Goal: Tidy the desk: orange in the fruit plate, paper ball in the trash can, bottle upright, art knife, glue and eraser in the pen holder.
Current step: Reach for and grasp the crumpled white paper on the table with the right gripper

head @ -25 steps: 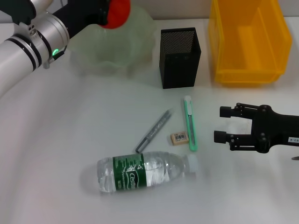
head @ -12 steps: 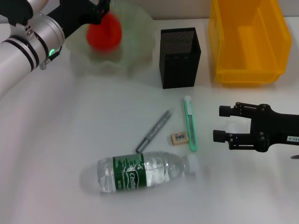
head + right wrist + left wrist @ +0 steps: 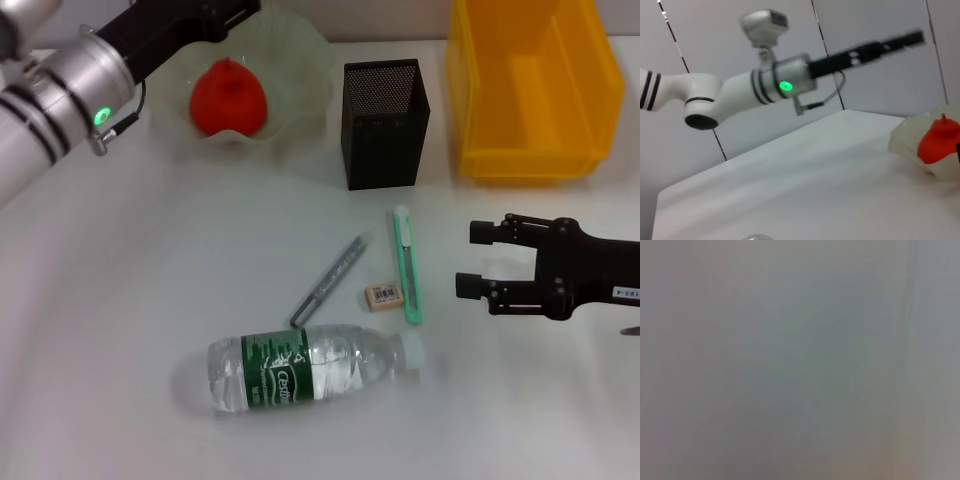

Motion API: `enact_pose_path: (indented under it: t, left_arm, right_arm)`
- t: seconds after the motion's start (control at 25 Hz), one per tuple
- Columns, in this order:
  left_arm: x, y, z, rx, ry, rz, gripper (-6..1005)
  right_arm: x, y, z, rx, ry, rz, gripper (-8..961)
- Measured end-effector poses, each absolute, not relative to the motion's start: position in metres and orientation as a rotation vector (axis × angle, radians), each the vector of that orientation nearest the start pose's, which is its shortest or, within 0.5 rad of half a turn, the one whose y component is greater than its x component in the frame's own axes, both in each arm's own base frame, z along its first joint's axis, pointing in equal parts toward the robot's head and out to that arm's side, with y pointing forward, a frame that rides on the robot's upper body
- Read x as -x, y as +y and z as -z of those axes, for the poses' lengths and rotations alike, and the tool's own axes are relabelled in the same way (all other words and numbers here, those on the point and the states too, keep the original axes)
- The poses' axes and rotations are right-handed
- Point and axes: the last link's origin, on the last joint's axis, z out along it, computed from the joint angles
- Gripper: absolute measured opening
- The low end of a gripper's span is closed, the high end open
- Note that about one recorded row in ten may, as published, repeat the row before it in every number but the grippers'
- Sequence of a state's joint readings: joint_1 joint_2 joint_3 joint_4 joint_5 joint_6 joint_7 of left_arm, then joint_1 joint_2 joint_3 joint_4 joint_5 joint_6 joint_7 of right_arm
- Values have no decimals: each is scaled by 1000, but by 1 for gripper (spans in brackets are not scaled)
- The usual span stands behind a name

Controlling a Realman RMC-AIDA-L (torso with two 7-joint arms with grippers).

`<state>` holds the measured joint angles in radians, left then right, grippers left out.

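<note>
The orange (image 3: 228, 97) lies in the translucent fruit plate (image 3: 295, 95) at the back left, also seen as the orange (image 3: 937, 141) in the right wrist view. My left gripper (image 3: 232, 12) hovers just above and behind it, open and holding nothing. The bottle (image 3: 300, 370) lies on its side near the front, cap to the right. A grey pen-shaped glue (image 3: 332, 278), the eraser (image 3: 383, 295) and the green art knife (image 3: 407, 265) lie in front of the black mesh pen holder (image 3: 385, 125). My right gripper (image 3: 475, 260) stands open right of the knife. The paper ball is out of view.
A yellow bin (image 3: 530, 90) stands at the back right, beside the pen holder. The left wrist view shows only a blank grey surface. The left arm (image 3: 765, 85) reaches across the back of the white desk.
The orange left my left gripper and dropped into the fruit plate, where it now rests. The left arm lifted and drew back slightly. The right gripper stayed put.
</note>
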<state>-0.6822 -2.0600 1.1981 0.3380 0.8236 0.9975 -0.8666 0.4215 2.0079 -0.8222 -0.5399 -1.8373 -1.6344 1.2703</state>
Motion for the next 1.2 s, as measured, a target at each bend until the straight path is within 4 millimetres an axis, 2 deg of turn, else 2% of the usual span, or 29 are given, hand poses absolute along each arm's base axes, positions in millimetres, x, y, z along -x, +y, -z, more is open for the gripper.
enact_pose_path:
  t: [0.08, 0.12, 0.24, 0.28, 0.36, 0.4, 0.52, 0.56, 0.72, 0.76, 0.84, 0.88, 0.92, 1.04, 1.08, 1.12, 1.2]
  left_arm:
    - [211, 400, 1, 2180, -485, 1087, 739]
    - [211, 400, 1, 2180, -485, 1087, 755]
    - [210, 372, -10, 2314, -445, 1207, 805]
    - [211, 359, -13, 2417, -433, 1234, 804]
    - [211, 359, -13, 2417, -433, 1234, 801]
    - [213, 349, -12, 2517, -422, 1216, 800]
    - [216, 341, -9, 2602, -410, 1179, 800]
    - [225, 329, 0, 2735, -393, 1075, 799]
    - [225, 329, 0, 2735, -393, 1075, 799]
    - [241, 318, 10, 2871, -396, 896, 799]
    - [248, 315, 10, 2891, -399, 848, 798]
    - [251, 312, 11, 2897, -395, 833, 798]
    - [251, 311, 12, 2898, -395, 834, 798]
    - [250, 310, 14, 2899, -392, 838, 797]
    - [250, 310, 16, 2898, -390, 840, 797]
    - [250, 310, 16, 2898, -390, 840, 797]
    - [249, 310, 17, 2895, -389, 845, 797]
  right_arm:
    - [-289, 291, -3, 2756, 638, -804, 817]
    - [-289, 291, -3, 2756, 638, -804, 817]
    - [-289, 292, -3, 2750, 631, -800, 817]
    - [-288, 294, -3, 2749, 627, -800, 817]
    - [-287, 295, -3, 2751, 620, -801, 817]
    - [-287, 295, -3, 2751, 620, -801, 816]
    - [-284, 298, -3, 2754, 614, -803, 816]
    - [-282, 300, -5, 2757, 623, -805, 816]
    - [-277, 306, -13, 2766, 662, -791, 816]
    - [-270, 311, -22, 2788, 681, -761, 816]
    - [-266, 313, -28, 2803, 701, -741, 816]
    - [-255, 318, -41, 2839, 727, -675, 816]
    - [-255, 318, -41, 2839, 727, -675, 816]
    - [-231, 327, -60, 2891, 769, -512, 816]
    - [-216, 335, -69, 2908, 838, -349, 816]
    - [-216, 335, -69, 2908, 838, -349, 816]
    - [-203, 345, -74, 2892, 897, -151, 816]
